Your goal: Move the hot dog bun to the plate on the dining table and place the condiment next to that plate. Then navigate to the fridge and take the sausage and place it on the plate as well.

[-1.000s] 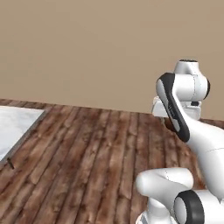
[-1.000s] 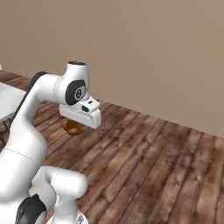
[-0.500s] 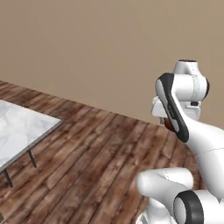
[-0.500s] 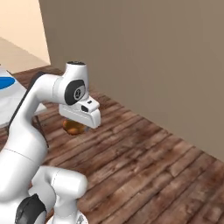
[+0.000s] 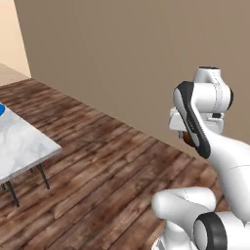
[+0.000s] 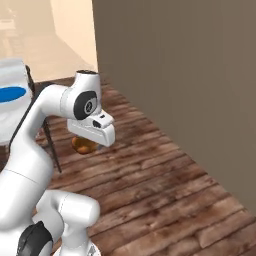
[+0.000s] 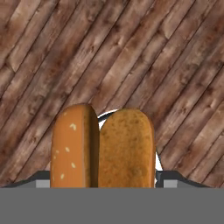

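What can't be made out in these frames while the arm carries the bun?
- Gripper fingers: hand view, only partly visible on either side of the bun.
- Bun: right base view shows a brown sliver under the hand.
- Table: left base view, cut off by the left edge.
- Plate: right base view, blue patch cut by the left edge; its contents can't be told.

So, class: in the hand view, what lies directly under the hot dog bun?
Under the hot dog bun held in the gripper lies brown wooden plank floor. The patch of floor right beneath the bun is covered by it.
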